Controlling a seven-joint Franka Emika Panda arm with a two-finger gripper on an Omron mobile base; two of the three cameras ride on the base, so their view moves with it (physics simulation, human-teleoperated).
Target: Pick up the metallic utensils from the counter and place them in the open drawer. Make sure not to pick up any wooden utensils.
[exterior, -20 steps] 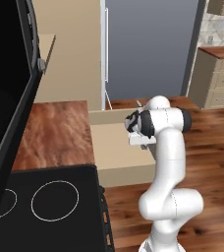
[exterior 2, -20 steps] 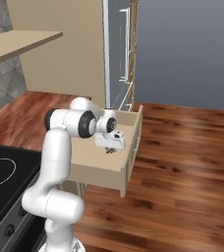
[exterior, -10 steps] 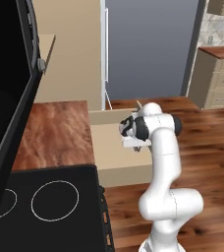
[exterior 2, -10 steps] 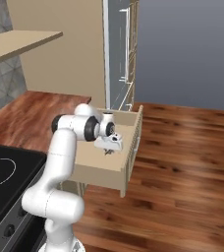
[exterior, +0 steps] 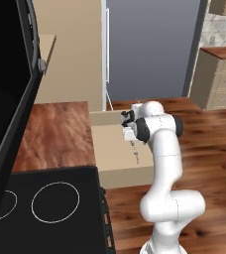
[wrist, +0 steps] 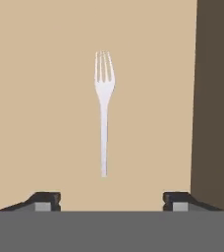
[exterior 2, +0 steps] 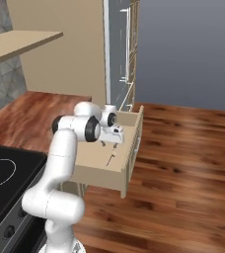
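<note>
Beige open drawer (exterior: 116, 158) holds a thin grey metal fork (wrist: 103, 110), tines plain in hand view; gripper (wrist: 109, 202) released, jaws wide, above it.

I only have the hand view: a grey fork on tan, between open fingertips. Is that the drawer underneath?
Observer: Yes. In the left base view the fork lies inside the open drawer, just below the gripper.
Operator: Where is the counter from there?
Observer: The counter borders the drawer's left side in that view.
Operator: Anything else nearby?
Observer: A black stovetop adjoins the counter, nearer the base.
</note>
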